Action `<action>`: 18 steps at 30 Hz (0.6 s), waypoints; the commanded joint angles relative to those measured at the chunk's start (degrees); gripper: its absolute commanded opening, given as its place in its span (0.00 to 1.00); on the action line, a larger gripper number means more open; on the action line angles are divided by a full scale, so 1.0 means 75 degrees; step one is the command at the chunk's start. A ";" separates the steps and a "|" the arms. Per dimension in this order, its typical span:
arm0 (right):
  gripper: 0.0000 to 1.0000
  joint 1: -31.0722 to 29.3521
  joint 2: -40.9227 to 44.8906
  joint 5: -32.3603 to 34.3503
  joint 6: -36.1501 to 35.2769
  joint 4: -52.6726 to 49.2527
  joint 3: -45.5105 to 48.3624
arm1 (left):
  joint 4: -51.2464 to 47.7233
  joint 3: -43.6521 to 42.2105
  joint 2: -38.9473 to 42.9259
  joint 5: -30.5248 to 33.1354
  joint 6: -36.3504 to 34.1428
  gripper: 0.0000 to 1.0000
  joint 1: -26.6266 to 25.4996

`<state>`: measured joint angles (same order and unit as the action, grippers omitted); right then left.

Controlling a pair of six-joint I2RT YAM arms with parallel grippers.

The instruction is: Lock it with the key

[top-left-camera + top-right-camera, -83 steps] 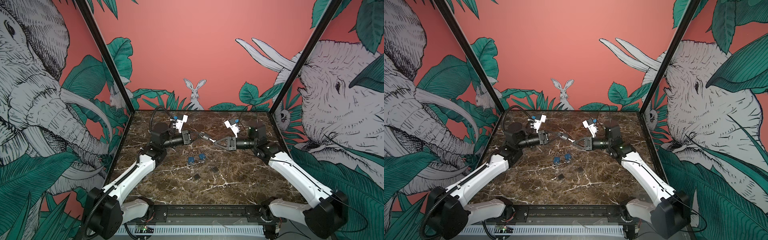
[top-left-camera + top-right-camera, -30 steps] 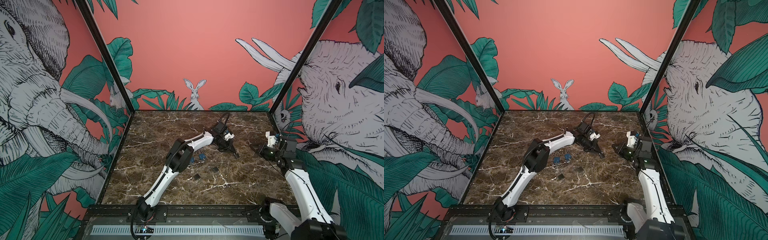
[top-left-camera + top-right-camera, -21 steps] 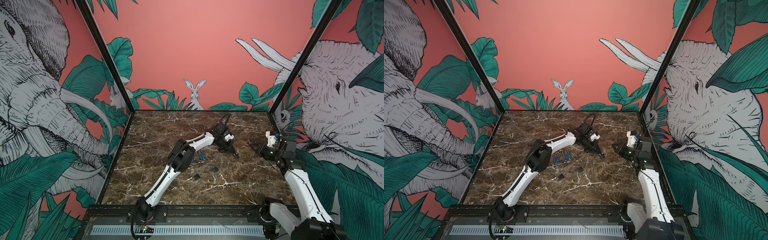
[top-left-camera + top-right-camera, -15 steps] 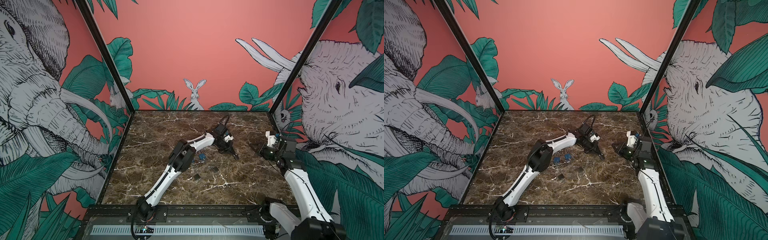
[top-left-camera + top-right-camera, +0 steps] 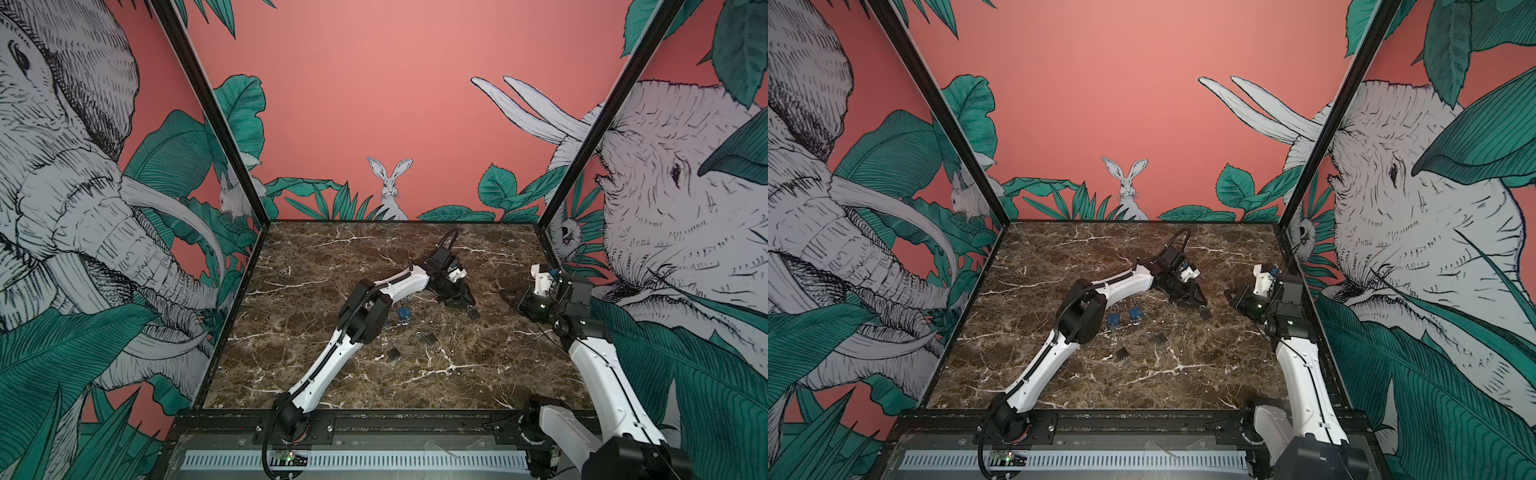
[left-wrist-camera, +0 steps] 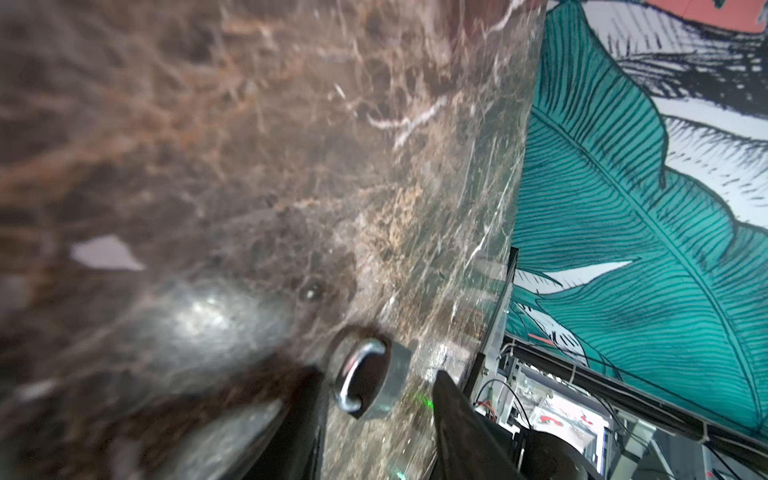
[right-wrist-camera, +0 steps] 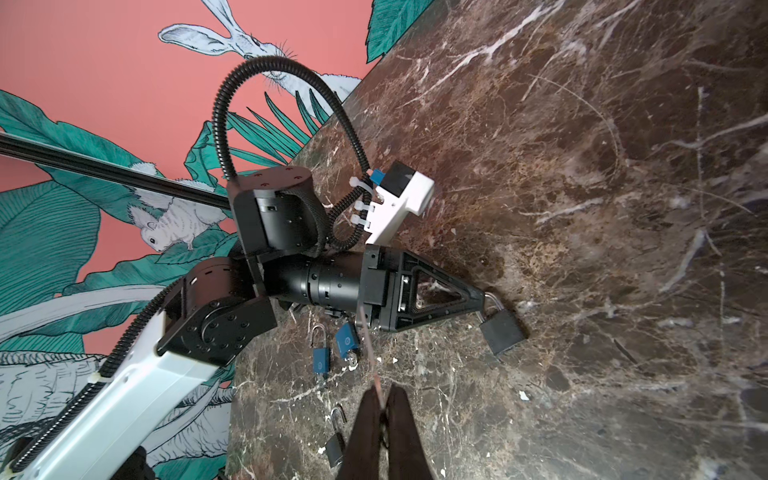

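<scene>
A black padlock (image 5: pixel 473 312) (image 5: pixel 1204 312) lies on the marble table right of centre, its silver shackle toward my left gripper (image 5: pixel 466 302) (image 5: pixel 1199 302). In the left wrist view that gripper (image 6: pixel 378 374) is open, and the padlock (image 6: pixel 395 386) sits loose between the fingertips. The right wrist view shows the same padlock (image 7: pixel 500 336) at the left gripper's tips (image 7: pixel 478 300). My right gripper (image 5: pixel 509 297) (image 5: pixel 1231 297) hangs near the right wall. There it (image 7: pixel 384 392) is shut on the key (image 7: pixel 370 357), whose thin blade sticks out past the fingertips.
Two blue padlocks (image 5: pixel 1113 320) (image 5: pixel 1136 313) lie by the left arm's elbow. Two more black padlocks (image 5: pixel 392 353) (image 5: pixel 428 338) lie nearer the front. The black cage posts and the printed walls close in on the table on three sides.
The left jaws have opened off the black padlock, which now rests on the table. Before that, both grippers moved right from the middle back. The right gripper stays shut.
</scene>
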<state>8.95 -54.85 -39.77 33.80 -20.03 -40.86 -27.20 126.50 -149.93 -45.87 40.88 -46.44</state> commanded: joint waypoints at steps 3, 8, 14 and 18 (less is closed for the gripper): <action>0.00 0.0014 -0.0275 0.0325 -0.0580 -0.0328 -0.0148 | 0.0583 -0.0725 0.1126 0.0635 0.0112 0.45 0.0297; 0.00 -0.0180 -0.0876 0.0425 -0.1060 -0.0357 -0.0372 | 0.1635 -0.2013 0.2358 0.0951 0.0203 0.45 0.0499; 0.00 -0.0784 -0.1952 0.1268 -0.1653 -0.0405 -0.0765 | 0.3274 -0.3946 0.4069 0.1006 0.0538 0.44 0.0789; 0.00 -0.0912 -0.2604 0.1517 -0.1723 -0.0160 -0.0892 | 0.3751 -0.5124 0.5260 0.1144 0.0369 0.45 0.1134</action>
<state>2.46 -72.51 -31.48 23.09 -22.90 -46.54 -5.06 92.18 -116.62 -38.50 43.92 -38.89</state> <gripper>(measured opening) 0.048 0.447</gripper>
